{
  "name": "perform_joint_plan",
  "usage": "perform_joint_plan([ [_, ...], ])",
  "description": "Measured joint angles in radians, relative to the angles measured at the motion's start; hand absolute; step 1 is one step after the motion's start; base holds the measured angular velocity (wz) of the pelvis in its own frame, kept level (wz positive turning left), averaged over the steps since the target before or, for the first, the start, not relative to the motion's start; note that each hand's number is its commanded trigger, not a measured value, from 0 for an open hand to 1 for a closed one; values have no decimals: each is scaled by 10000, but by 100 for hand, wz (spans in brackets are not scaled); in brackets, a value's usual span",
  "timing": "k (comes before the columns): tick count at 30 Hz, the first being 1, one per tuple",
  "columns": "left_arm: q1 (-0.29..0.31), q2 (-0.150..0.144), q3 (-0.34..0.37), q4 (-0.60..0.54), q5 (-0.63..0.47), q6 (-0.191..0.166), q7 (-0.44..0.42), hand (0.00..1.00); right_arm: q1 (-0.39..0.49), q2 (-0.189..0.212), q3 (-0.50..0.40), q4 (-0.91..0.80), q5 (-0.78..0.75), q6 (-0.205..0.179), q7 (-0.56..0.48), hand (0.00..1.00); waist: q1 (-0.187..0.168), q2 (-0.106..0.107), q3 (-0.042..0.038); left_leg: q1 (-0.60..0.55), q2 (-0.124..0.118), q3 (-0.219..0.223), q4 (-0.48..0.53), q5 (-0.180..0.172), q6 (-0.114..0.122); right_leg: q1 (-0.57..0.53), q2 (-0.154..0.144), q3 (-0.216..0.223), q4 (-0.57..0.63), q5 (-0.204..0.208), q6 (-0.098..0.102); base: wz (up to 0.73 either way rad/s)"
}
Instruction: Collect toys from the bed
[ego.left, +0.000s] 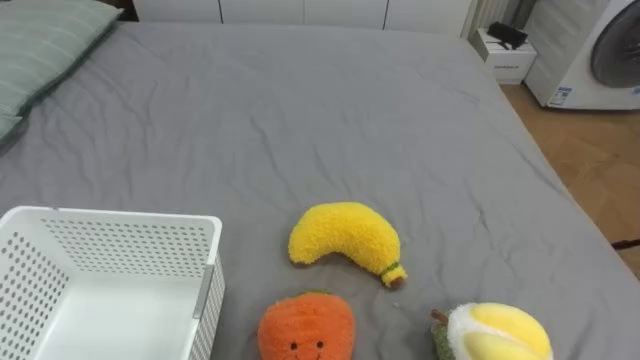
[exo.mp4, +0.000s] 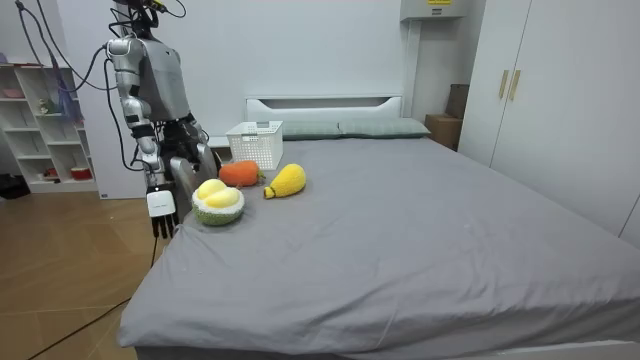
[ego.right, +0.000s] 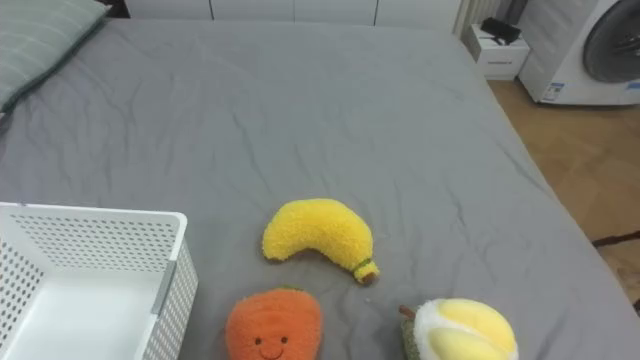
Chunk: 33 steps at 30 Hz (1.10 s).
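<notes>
Grey bed (ego.left: 400, 120) holds white basket (ego.left: 120, 240), plush banana (ego.left: 345, 238), orange (ego.left: 305, 328), durian (ego.left: 497, 335); right hand (exo.mp4: 161, 218) hangs loose-fingered beside its edge.

The bed (ego.left: 400, 130) is grey, the holed basket (ego.left: 120, 245) white, the banana (ego.left: 343, 238) yellow, the round toy (ego.left: 305, 328) orange, and the durian (ego.left: 495, 335) cream-yellow, green-edged.

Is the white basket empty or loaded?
Empty, as far as shown: the basket shows a bare floor; banana, orange and durian toys lie on the bed.

you see a grey bed (exo.mp4: 400, 230) on wooden floor (exo.mp4: 70, 270); a white wall (exo.mp4: 300, 50) behind its headboard (exo.mp4: 320, 104), a white wardrobe (exo.mp4: 540, 110) beside it, a washing machine (ego.left: 600, 50) past its far corner.
</notes>
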Motion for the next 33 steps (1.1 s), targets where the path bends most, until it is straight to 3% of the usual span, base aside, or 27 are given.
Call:
perform_joint_plan([
  [12, 18, 0, 26, -44, 5, 212, 163, 0, 8, -2, -6, 239, 491, 105, 22, 0, -3, 26, -5, 8, 62, 214, -12, -19, -33, -119, 97, 251, 39, 33, -52, -6],
  [18, 23, -59, 302, -98, 211, 366, 163, 0, 148, -1, -227, 418, 1722, 324, -109, 0, -8, 46, -8, 54, 98, 286, -12, -32, -61, -92, 103, 279, 47, 33, -70, -2],
  [22, 97, -71, 815, -225, 85, 431, 160, 0, 388, -45, -1455, 487, 3479, 455, -355, 0, -153, -46, 36, 62, 103, 285, -12, -37, -70, -75, 101, 287, 35, 18, -89, 0],
  [27, 175, -18, 1602, -218, 113, 490, 118, 0, 609, -286, -2822, 427, 5553, 462, -709, 0, -571, -238, 16, 22, 116, 306, -23, -34, -83, -127, 102, 310, 47, -2, -116, -1],
  [31, 199, 186, 2264, -235, 89, 357, 119, 0, 639, -685, -4266, 93, 6303, 423, -1225, 0, -676, -590, 8, -108, 120, 362, -23, -42, -115, -393, 105, 356, 212, -34, -151, -9],
  [33, 234, 370, 2477, -243, 90, 317, 125, 0, 561, -1129, -4910, -881, 6499, 328, -1715, 0, -754, -735, 58, -162, 134, 467, -12, -38, -119, -476, 147, 392, 199, -14, -166, -13],
])
